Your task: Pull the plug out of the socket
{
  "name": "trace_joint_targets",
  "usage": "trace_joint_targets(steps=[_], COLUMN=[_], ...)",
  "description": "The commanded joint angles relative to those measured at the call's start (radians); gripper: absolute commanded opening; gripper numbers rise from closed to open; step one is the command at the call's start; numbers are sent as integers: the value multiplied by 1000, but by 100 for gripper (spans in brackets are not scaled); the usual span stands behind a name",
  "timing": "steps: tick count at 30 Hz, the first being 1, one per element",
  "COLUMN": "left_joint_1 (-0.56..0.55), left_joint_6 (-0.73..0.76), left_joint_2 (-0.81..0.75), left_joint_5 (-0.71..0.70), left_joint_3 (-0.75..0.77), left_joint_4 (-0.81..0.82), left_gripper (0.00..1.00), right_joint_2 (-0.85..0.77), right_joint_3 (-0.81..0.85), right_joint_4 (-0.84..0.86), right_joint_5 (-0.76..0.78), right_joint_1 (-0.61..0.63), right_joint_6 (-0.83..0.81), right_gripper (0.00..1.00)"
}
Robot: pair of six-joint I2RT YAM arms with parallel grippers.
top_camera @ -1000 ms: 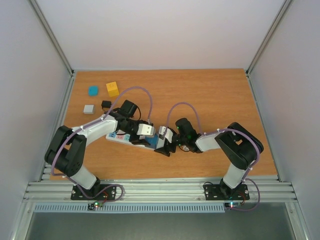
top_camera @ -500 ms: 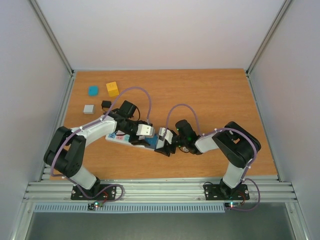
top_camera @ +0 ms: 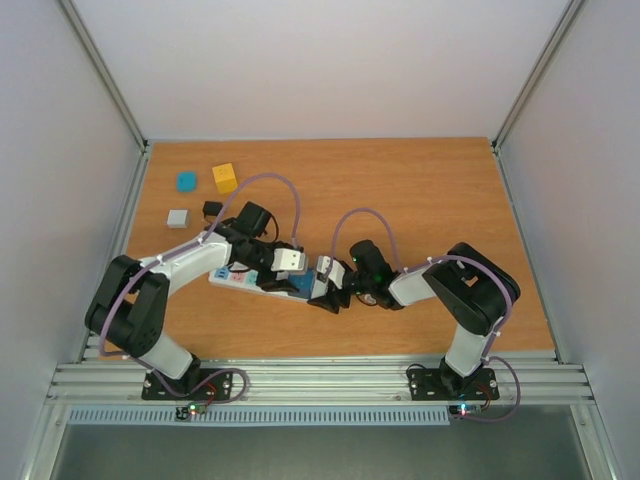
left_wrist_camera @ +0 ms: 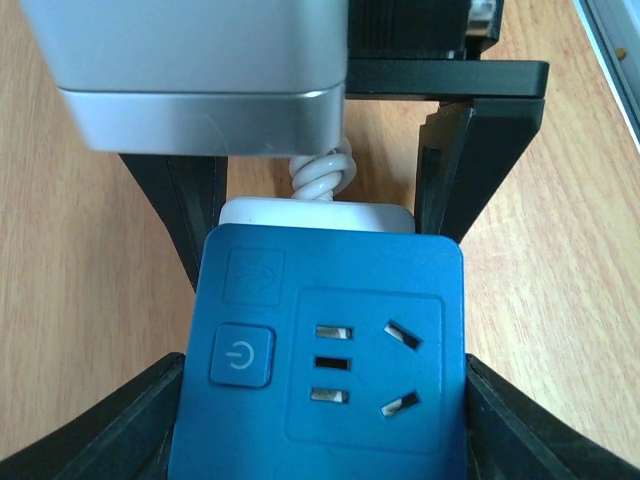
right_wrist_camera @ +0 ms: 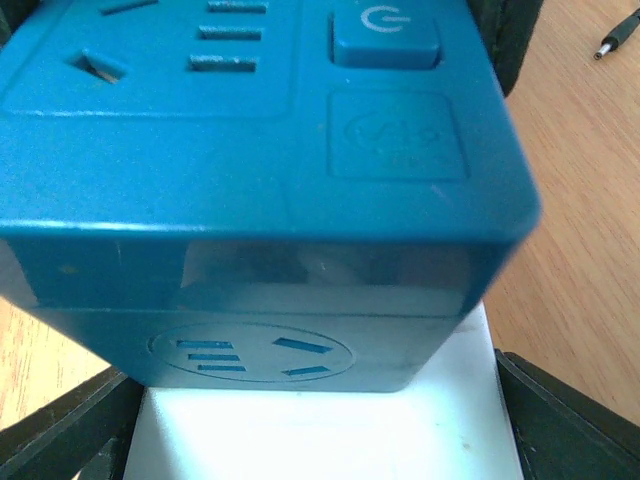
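Blue-faced power strip (top_camera: 235,277) is clamped at its switch end by my left gripper (left_wrist_camera: 325,380), likely to anchor it; my right gripper (right_wrist_camera: 315,425) straddles the cord (left_wrist_camera: 320,175) end, grip unclear.

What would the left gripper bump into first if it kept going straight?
Most likely the power strip's blue face, which lies between the left gripper's fingers. Beyond it waits the right gripper, though depth is unclear.

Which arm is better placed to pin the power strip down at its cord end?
Right. The right gripper clamps the white end of the power strip, beside the cord; the left gripper sits farther along, clamping the blue outlet face.
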Motion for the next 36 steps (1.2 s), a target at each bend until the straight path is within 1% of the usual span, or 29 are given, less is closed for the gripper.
trace_joint_targets(steps=[1, 3, 6, 10, 14, 19, 22, 28, 34, 36], left_joint_1=[-14, -18, -18, 1, 42, 59, 51, 9, -3, -3], left_joint_6=[-30, -22, -28, -105, -140, -144, -106, -54, -58, -74], left_joint_2=[-101, -120, -132, -123, -101, -100, -113, -159, -189, -189], left_joint_5=[33, 12, 23, 113, 208, 233, 202, 70, 26, 35], left_joint_3=[-34, -53, -62, -44, -2, 18, -1, -74, -100, -91], left_joint_4=[26, 38, 51, 45, 9, -17, -19, 43, 90, 94], left_gripper=[35, 34, 32, 32, 31, 31, 31, 31, 31, 31], right_joint_2=[39, 43, 47, 51, 54, 55, 57, 62, 64, 64], right_joint_3=[2, 5, 11, 11, 10, 12, 13, 21, 24, 25], right_joint_4=[20, 15, 8, 7, 9, 9, 10, 7, 5, 4], right_joint_5=[34, 35, 38, 45, 51, 53, 57, 63, 64, 64], right_joint_1=[10, 11, 12, 17, 21, 22, 22, 22, 23, 22], right_joint_6=[-17, -16, -16, -21, -24, -24, -20, -10, -7, -7], right_gripper=[47, 44, 41, 38, 37, 36, 34, 33, 32, 32])
